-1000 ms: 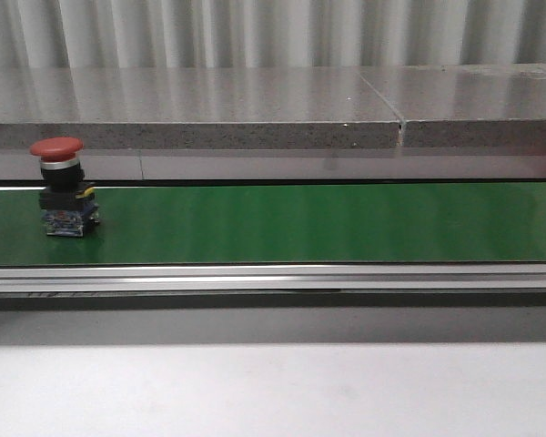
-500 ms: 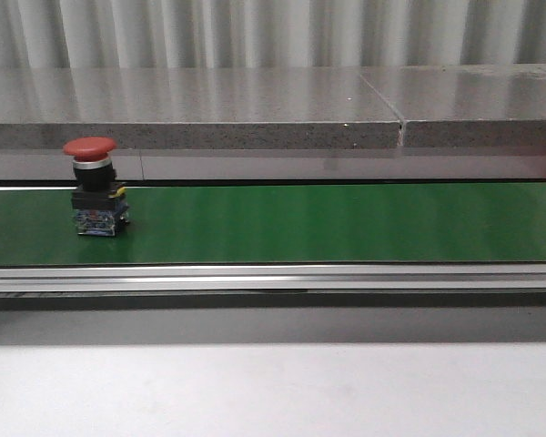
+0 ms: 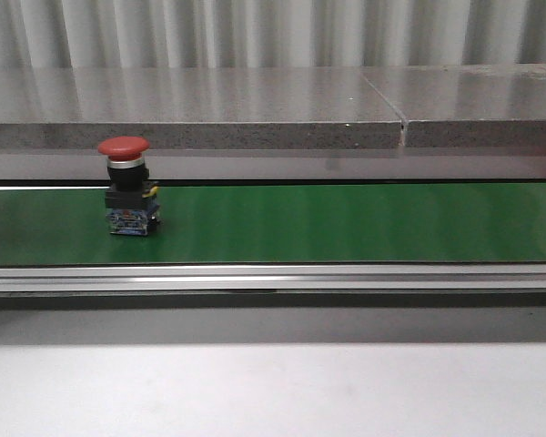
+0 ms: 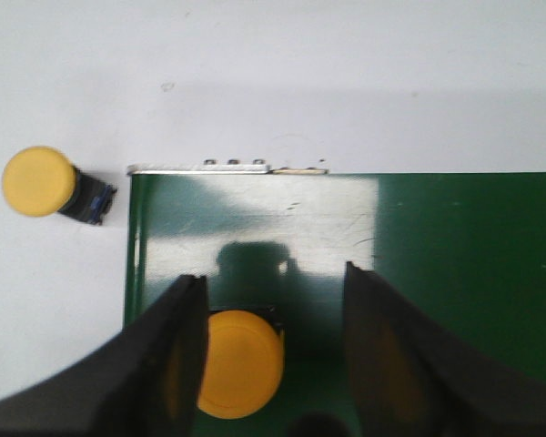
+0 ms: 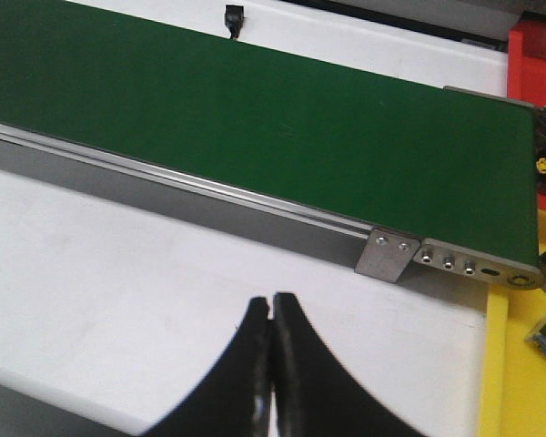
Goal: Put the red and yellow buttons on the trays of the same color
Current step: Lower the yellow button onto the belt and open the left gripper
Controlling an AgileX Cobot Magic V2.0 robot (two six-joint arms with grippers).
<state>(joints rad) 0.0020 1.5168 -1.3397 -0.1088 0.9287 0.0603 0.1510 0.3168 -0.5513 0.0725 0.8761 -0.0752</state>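
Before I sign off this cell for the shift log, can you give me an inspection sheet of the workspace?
Surface: green belt with a metal rail along its front; white table in front of it.
Job's things: red button upright on the belt, left part; one yellow button on the belt, another on the white table beside the belt end; yellow tray and red tray at the other end.
Clutter: nothing seen.
Grippers: left hand open over a yellow button; right hand shut, empty.
Cables: a small black cable end on the white table beside the belt.
Surroundings: grey stone ledge, corrugated wall.
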